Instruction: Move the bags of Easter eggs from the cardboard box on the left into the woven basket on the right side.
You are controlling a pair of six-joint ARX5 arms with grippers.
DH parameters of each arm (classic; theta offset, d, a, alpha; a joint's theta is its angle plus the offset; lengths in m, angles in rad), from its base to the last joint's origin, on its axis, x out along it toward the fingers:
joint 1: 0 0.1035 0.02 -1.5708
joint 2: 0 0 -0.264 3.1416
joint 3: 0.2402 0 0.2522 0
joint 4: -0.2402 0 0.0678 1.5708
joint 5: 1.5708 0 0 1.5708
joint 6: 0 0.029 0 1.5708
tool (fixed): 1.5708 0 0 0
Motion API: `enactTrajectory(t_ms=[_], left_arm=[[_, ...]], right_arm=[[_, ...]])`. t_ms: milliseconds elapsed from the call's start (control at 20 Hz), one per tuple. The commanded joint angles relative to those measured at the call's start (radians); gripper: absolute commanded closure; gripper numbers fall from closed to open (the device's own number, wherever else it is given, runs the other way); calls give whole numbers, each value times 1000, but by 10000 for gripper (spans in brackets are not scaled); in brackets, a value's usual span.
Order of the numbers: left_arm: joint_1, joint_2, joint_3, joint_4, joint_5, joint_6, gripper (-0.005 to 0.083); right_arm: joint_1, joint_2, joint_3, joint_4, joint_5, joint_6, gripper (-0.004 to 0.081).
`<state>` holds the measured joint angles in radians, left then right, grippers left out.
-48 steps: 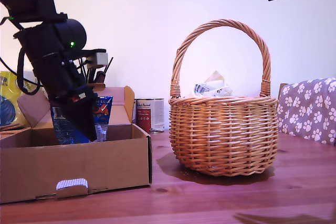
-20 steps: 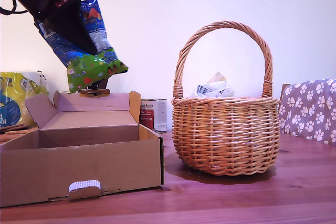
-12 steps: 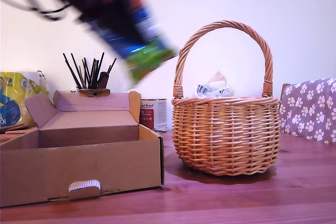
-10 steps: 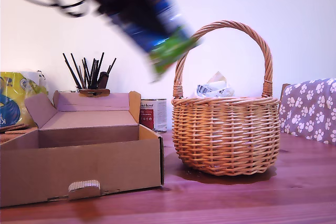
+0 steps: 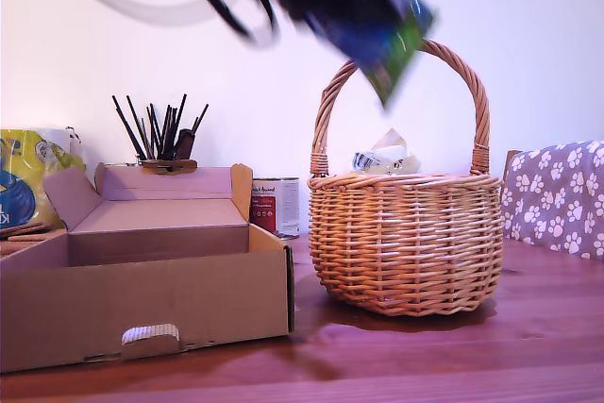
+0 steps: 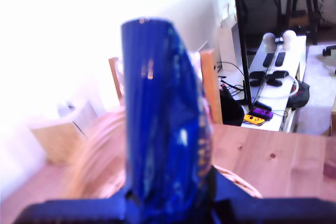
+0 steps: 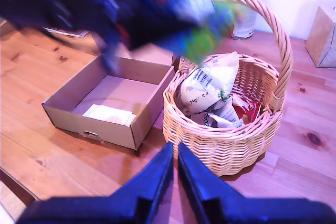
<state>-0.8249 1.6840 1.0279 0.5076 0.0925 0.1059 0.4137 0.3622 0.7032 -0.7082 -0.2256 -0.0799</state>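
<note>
First tool [image 5: 363, 21]: clamps a blue egg bag [image 5: 392, 35] (blurred) above the woven basket [image 5: 404, 243].
Second tool [image 7: 176, 153]: jaws closed, empty.

Egg bag [image 5: 389, 33] lifted out of box [image 5: 142, 301], now by basket handle [image 5: 469, 77].
</note>
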Motion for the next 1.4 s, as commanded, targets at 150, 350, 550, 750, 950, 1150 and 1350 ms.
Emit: enactTrajectory(t_ms=[150,350,550,750,950,1150,1350], left_arm=[[-3,102,-11,225,-35,-153,793],[-3,205,1,307,-69,-207,793],[-3,293,61,330,-86,-295,793],[-3,330,92,260,-87,-316,793],[-3,330,94,240,-86,-312,475],[-7,291,131,152,-55,-253,31],[-18,167,137,-30,-60,-192,31]], right_arm=[[3,-3,19,7,0,-3,782],[3,-3,19,8,0,-3,782],[3,-3,19,7,0,-4,782],[3,-3,19,7,0,-4,782],[3,-3,19,7,0,-4,782],[3,-3,19,-3,-1,-4,782],[3,-3,19,-15,-1,-4,782]])
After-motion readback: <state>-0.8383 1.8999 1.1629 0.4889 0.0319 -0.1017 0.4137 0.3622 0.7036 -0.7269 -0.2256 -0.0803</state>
